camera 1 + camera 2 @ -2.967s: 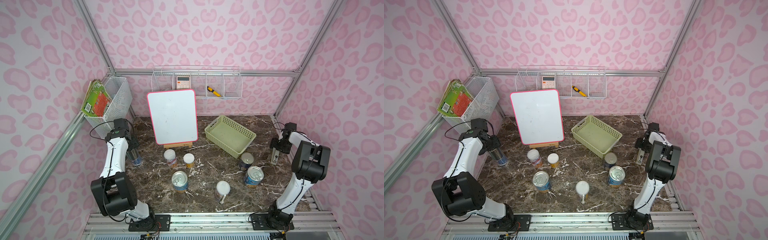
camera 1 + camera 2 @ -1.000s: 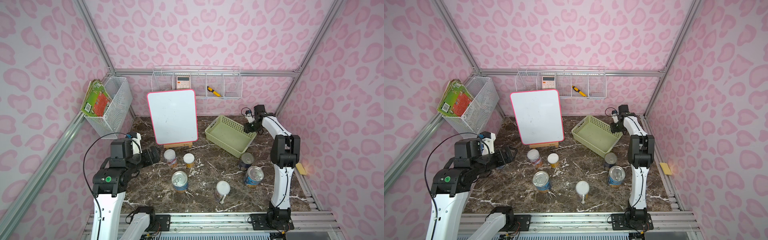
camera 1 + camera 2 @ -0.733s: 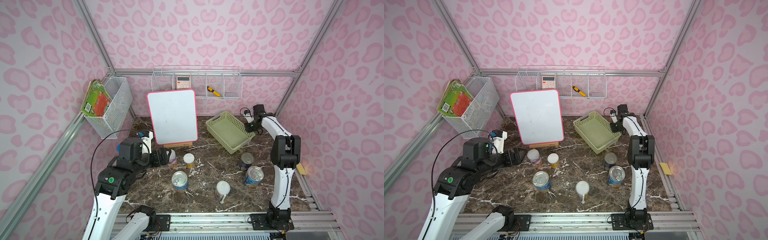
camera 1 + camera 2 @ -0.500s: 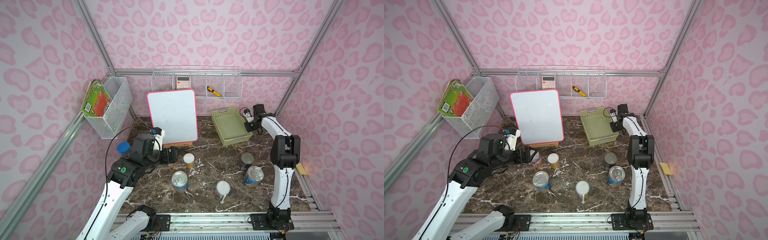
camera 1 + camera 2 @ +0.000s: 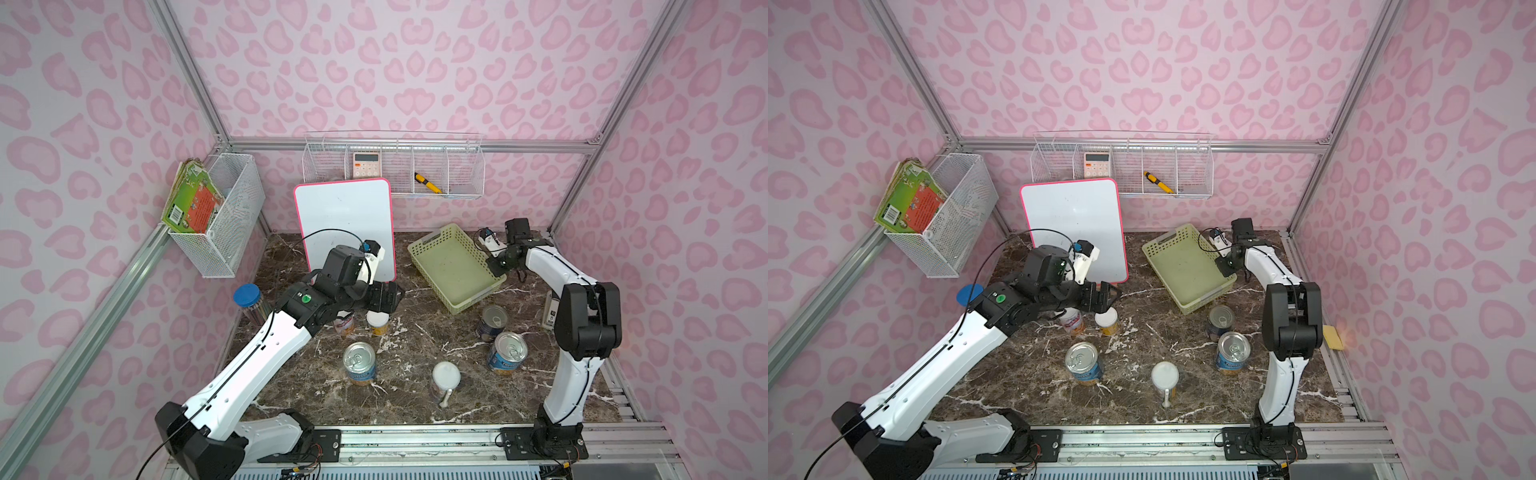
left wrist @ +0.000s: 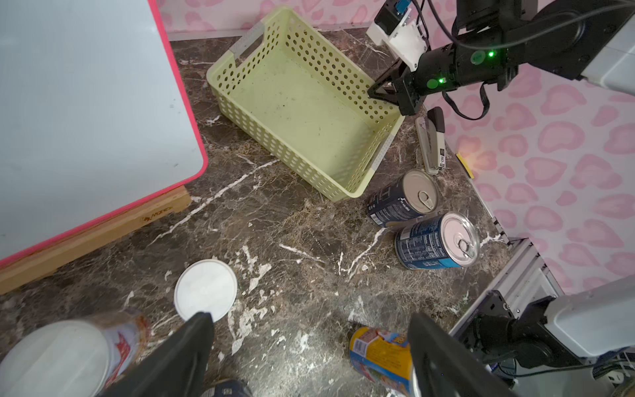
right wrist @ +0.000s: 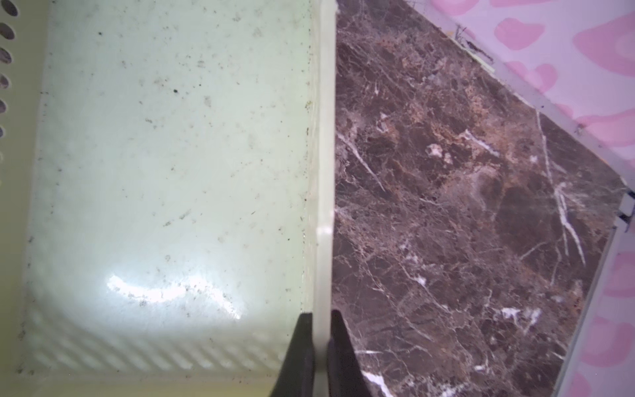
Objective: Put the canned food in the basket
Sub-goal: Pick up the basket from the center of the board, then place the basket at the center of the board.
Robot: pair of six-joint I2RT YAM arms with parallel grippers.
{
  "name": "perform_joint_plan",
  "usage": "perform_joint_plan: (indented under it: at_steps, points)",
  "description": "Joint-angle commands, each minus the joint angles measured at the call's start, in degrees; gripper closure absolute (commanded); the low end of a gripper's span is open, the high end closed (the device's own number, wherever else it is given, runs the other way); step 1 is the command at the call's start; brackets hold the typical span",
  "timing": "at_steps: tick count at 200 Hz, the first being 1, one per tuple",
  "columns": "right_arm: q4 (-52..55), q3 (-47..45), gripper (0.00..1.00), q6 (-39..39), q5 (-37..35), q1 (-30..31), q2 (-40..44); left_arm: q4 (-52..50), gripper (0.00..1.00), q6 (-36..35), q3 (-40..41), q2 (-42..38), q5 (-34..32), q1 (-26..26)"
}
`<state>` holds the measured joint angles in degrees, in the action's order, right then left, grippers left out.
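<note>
The pale green basket (image 5: 455, 270) (image 5: 1187, 266) (image 6: 302, 103) stands empty at the back right of the marble table. My right gripper (image 5: 494, 270) (image 5: 1224, 268) (image 7: 321, 319) is shut on the basket's right long rim (image 7: 324, 172). Several cans stand upright on the table. Two white-lidded cans (image 5: 377, 322) (image 5: 344, 325) sit under my left gripper (image 5: 390, 297) (image 5: 1106, 299) (image 6: 309, 319), which hovers open and empty above them. In front are a silver-topped can (image 5: 359, 363) and a white-lidded can (image 5: 446, 378). Two more silver-topped cans (image 5: 493, 320) (image 5: 511, 353) stand just before the basket.
A pink-framed whiteboard (image 5: 345, 228) on a wooden stand rises behind my left gripper. A blue-lidded pencil jar (image 5: 247, 297) stands at the left edge. A stapler (image 6: 431, 141) lies right of the basket. White wire baskets (image 5: 395, 174) (image 5: 220, 220) hang on the walls.
My left arm swung from the table's left side to above the white-lidded cans. My right gripper shut on the basket's rim and turned the basket on the table.
</note>
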<state>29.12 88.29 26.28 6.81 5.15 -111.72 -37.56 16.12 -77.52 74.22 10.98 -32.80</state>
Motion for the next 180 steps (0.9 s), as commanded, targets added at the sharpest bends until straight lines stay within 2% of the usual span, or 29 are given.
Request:
perform_joint_plan:
  at_steps: [1,19,47,75,82,92,117,132,155,180]
  points:
    - [-5.1,-0.8,0.98,6.6,3.6,0.1,1.5,1.3,0.06,-2.6,-3.8,4.6,0.2,-0.1]
    - [-5.1,-0.1,0.98,10.3,1.7,0.6,0.7,-1.7,0.06,-4.0,-10.0,10.7,-0.7,0.0]
    - [-6.3,-1.1,0.99,14.8,2.6,0.4,0.4,-4.8,0.06,-4.9,-18.1,20.0,-2.8,0.2]
    - [-8.5,-2.0,0.98,17.5,0.3,-0.2,-0.5,-10.5,0.06,-5.4,-28.4,30.3,-1.7,0.6]
    - [-8.8,-1.7,0.94,18.0,-0.5,-0.6,-0.8,-11.9,0.06,-5.6,-31.1,32.6,-1.3,0.5]
    - [-9.7,-1.6,0.80,18.2,-1.4,-1.4,-1.1,-13.3,0.07,-5.7,-34.5,35.6,-1.6,0.6]
    - [-11.8,-1.7,0.57,19.3,-2.2,-3.1,-0.9,-15.1,0.06,-7.4,-42.5,41.3,-1.7,0.7]
    - [-14.8,-1.5,0.52,17.6,-6.1,-3.2,-0.7,-16.6,0.06,-7.9,-47.4,44.4,-2.0,0.7]
    - [-17.5,-2.1,0.44,10.6,-3.5,-4.1,2.2,-17.2,0.05,-8.3,-52.1,47.3,-1.1,0.7]
    - [-15.0,-0.2,0.42,-1.1,-2.7,-4.9,6.2,-16.1,0.05,-9.0,-53.2,48.3,1.0,0.8]
